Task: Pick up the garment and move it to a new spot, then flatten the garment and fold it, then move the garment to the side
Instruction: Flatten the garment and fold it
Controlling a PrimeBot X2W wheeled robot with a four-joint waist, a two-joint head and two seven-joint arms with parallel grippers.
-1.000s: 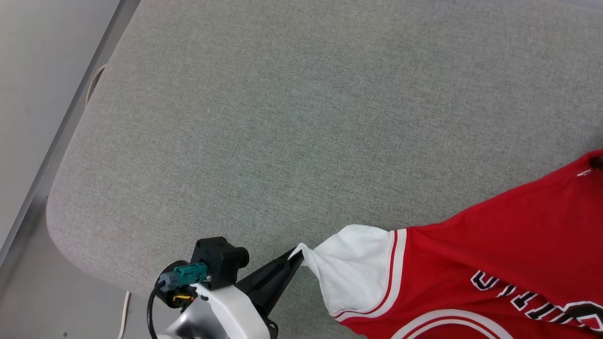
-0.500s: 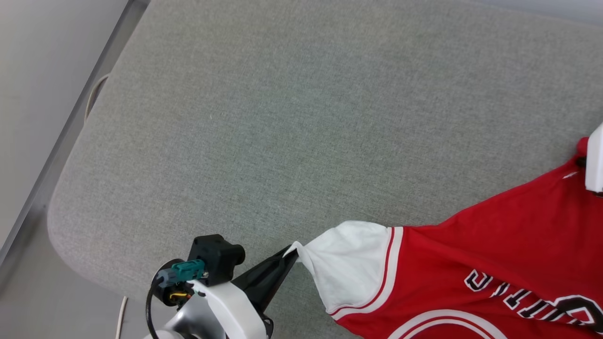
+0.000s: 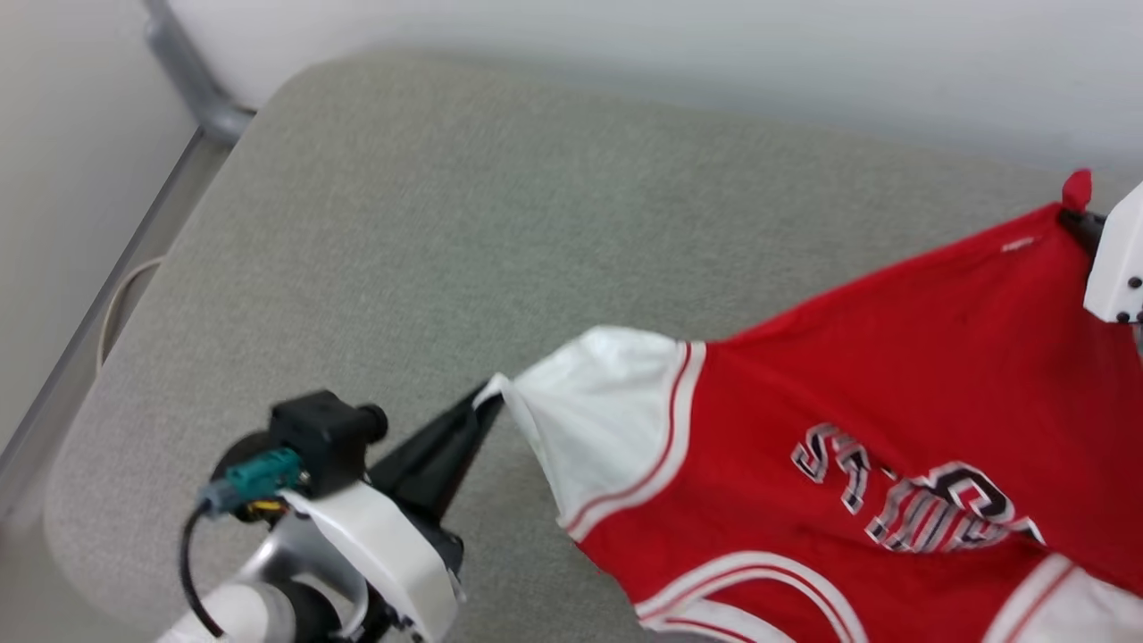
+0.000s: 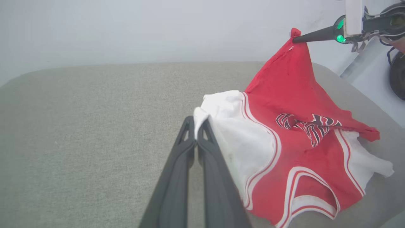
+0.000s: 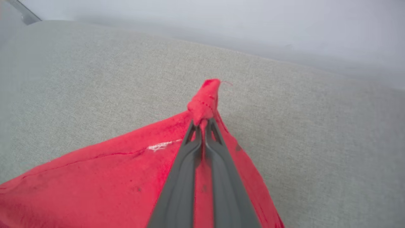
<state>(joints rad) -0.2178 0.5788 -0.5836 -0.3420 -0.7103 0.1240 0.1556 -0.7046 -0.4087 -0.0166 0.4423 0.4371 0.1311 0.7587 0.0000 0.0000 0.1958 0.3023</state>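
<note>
- The garment point(image 3: 848, 375) is a red sports-jersey shirt of thin knit, with white short sleeves, red-and-white striped trim and black-and-white block characters. It is strung between the two hands over the grey fabric-covered table point(image 3: 429, 223), toward the right and near side in the head view. Its lower part rests on the table.
- The left hand point(image 3: 487, 404) is clamped on the very tip of one white sleeve point(image 3: 598, 402), with the fingers pressed together on a thin fold of cloth.
- The right hand point(image 5: 202, 124) is clamped on a red corner of the body, held about level with the sleeve tip. A small bunch of cloth pokes past its fingertips.
- The shirt looks light and wholly limp. It sags between the two pinches, and the far sleeve point(image 4: 367, 158) lies rumpled on the table.
- Whatever is not held will probably trail behind and drag on the woven table covering.
- The knit looks smooth, so it may be slippery. The left pinch holds very little cloth and could slip under a hard pull, so a deeper bite would be safer.
- These two holds pull the shirt on a diagonal, which should be enough to carry it.
- For flattening, matching points such as both shoulders or both bottom corners would likely spread it more evenly.
- The shirt is not fragile, though a sharp tug could stretch the striped trim.
</note>
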